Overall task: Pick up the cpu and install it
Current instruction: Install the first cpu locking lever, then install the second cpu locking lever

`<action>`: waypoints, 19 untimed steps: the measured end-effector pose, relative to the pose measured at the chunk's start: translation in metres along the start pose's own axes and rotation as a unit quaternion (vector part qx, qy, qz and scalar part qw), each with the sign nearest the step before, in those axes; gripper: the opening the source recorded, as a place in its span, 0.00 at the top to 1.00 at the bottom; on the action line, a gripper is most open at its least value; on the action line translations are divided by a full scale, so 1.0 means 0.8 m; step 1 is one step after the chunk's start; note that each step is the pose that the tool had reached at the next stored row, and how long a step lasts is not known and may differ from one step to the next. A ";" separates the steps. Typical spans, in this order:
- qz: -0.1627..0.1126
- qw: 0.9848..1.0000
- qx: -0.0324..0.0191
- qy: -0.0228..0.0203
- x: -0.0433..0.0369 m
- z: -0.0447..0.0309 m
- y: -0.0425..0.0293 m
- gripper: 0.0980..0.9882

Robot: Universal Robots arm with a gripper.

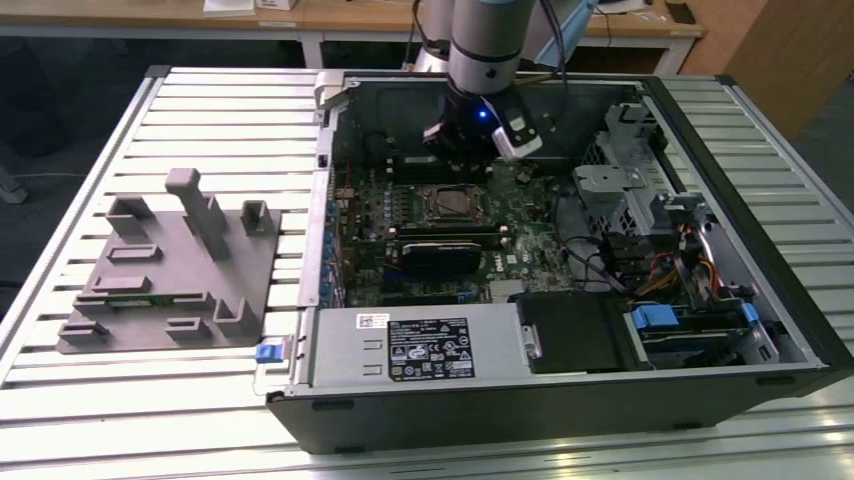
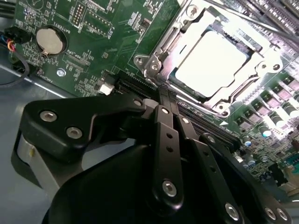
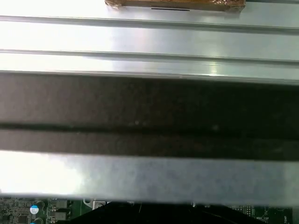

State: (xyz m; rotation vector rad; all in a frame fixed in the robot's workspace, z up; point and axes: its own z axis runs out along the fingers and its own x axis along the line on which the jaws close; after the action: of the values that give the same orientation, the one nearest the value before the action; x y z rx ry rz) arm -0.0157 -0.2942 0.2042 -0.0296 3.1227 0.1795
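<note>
Arm (image 1: 481,45) hanging upright, wrist pointing down, pincer (image 2: 163,100) fingers seemingly pressed together, holding nothing

We are in a robot lab or workshop where computers get put together.

We see an open computer case (image 1: 561,250) lying on a ribbed metal desk (image 1: 214,110), with its green board (image 1: 441,235) and wires showing. A robot arm (image 1: 483,45) reaches down into the case. Beside the case sits a grey plastic tray (image 1: 174,270) with slots and posts for parts. Behind the desk we see wooden tables (image 1: 347,15) with a few things on them and a wooden cabinet (image 1: 781,50), like in a work room.
</note>
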 end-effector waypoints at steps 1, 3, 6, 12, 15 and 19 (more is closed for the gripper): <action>0.000 1.000 0.000 0.000 0.000 -0.0001 -0.0008 0.99; 0.000 1.000 0.000 0.000 0.000 -0.0003 -0.0023 0.99; 0.000 1.000 0.000 0.000 0.000 -0.0005 -0.0039 0.99; 0.000 1.000 0.000 0.000 0.000 -0.0007 -0.0058 0.99; 0.000 1.000 0.000 0.000 0.000 -0.0008 -0.0070 0.99; 0.000 1.000 0.000 0.000 0.000 -0.0010 -0.0090 0.99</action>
State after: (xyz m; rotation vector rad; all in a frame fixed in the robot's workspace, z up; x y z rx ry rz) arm -0.0157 -0.3014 0.2042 -0.0295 3.1227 0.1793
